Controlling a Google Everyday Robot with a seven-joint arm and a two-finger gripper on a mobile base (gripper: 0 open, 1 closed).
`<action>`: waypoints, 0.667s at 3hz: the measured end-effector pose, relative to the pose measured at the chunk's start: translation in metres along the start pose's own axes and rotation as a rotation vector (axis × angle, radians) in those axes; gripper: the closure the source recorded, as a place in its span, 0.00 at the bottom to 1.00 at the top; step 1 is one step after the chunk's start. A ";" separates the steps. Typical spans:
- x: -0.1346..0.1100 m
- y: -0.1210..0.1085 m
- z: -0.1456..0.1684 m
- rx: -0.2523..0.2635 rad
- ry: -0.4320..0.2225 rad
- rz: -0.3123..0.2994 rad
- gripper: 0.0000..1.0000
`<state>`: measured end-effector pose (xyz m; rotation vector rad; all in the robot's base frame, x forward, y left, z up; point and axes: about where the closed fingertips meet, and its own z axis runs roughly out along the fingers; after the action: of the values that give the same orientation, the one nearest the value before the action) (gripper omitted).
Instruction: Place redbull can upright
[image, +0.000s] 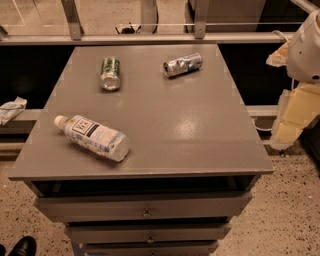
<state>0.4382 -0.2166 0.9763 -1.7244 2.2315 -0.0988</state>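
Note:
The redbull can (183, 64), silver and blue with crinkled sides, lies on its side at the far right of the grey table top (165, 125). Its silver end faces the front left. My gripper (292, 117) hangs off the table's right side, below the white arm housing (306, 47). It is well clear of the can and holds nothing that I can see.
A green can (110, 73) lies on its side at the far left. A clear plastic bottle with a white cap (93, 136) lies near the front left. Drawers (146, 207) sit under the top. A rail (150, 37) runs behind the table. A shoe (21, 246) shows at bottom left.

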 end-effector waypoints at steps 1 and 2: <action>0.000 0.000 0.000 0.000 0.000 0.000 0.00; -0.003 -0.004 0.002 0.003 -0.012 -0.015 0.00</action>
<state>0.4426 -0.2148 0.9763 -1.7353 2.2095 -0.0948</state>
